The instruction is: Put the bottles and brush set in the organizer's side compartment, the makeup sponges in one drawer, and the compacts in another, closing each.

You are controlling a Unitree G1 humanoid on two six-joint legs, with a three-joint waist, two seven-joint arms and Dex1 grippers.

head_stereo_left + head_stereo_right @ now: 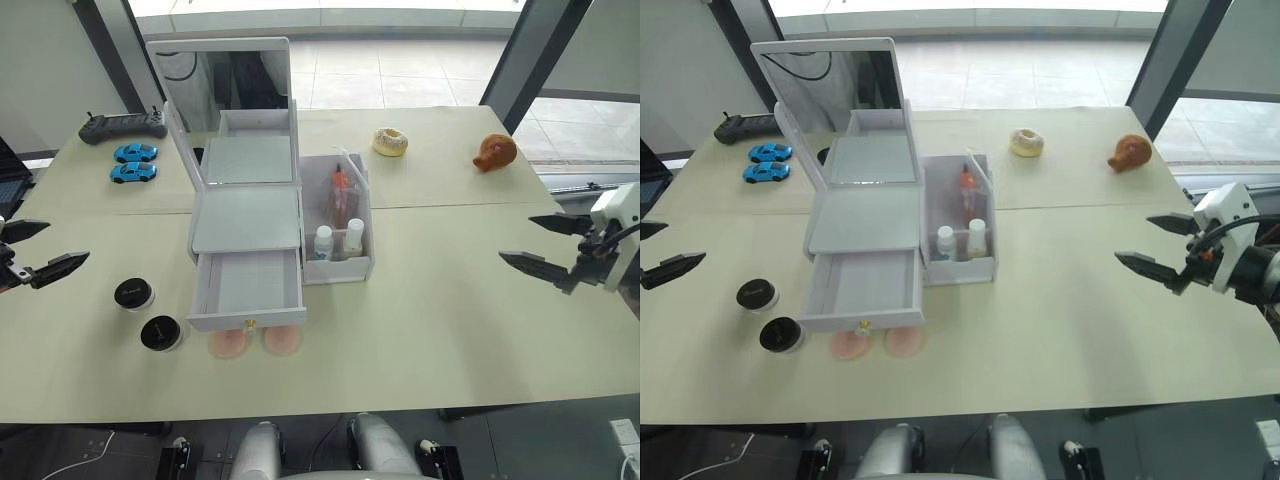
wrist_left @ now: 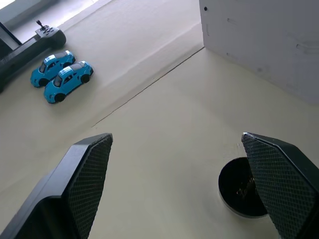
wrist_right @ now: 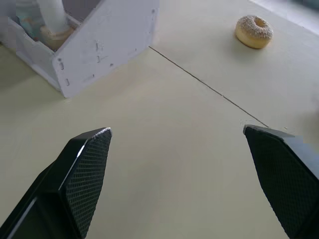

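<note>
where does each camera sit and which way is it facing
Left and right eye views: on the head, looking forward and down at the organizer; both grippers, left and right, show open.
Left wrist view: on the left wrist, over a compact and toy cars.
Right wrist view: on the right wrist, facing the side compartment and donut.
Shared: the donut.

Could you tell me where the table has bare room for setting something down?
Widest free patch: between the side compartment and the right gripper. Crowded left of and before the open drawer: two compacts and two sponges partly under it.
</note>
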